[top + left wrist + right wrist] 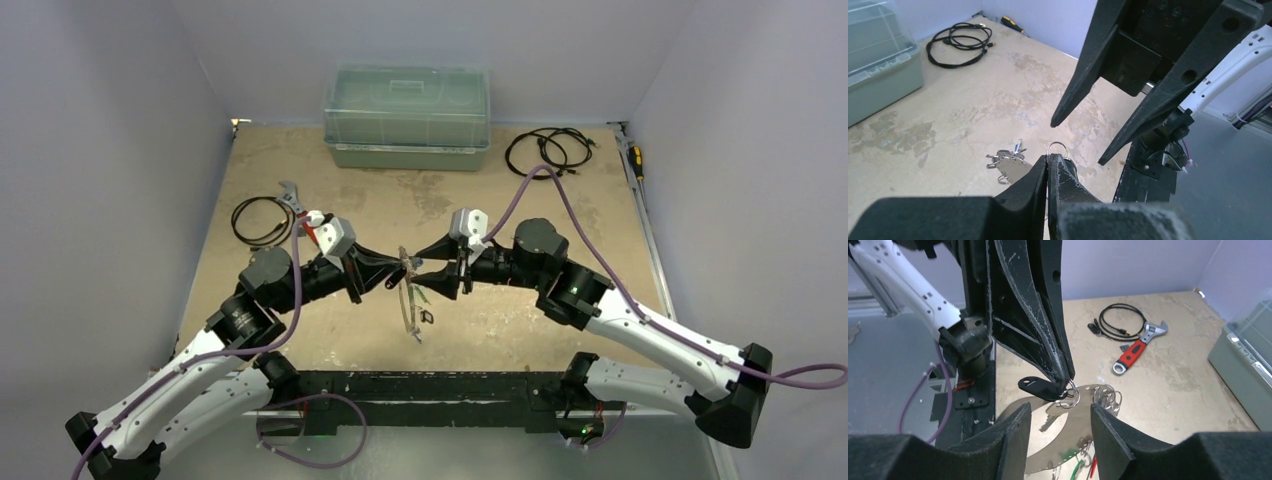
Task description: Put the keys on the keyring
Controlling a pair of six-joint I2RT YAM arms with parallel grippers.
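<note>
- The keyring (1073,435) hangs in the air between your two arms, above the middle of the table (330,200) and clear of its surface; in your top view it shows as a thin silver loop drooping below the two wrists.
- Your left gripper (1068,380) is clamped tight, tips together, on the small split ring of the black-tagged key (1035,387). The black tag sticks out sideways from the tips, and the key's blade lies against the flat of the crescent.
- You cannot tell from any view whether the left tips also pinch the crescent itself or only that small ring.
- Your right gripper (1060,410) is partly open and grips nothing. Its two fingers stand on either side of the crescent's upper part, just below the left tips and not touching the metal.
- The other keys (1108,397) are bunched by their rings on the crescent just beside the left tips; a green tag and a red tag dangle lower down.
- A red-handled wrench (1135,347) and a black cable coil (1118,322) lie on the table's far left.
- A second cable coil (545,150) lies at the far right, beside a lidded clear box (407,115) at the back edge.
</note>
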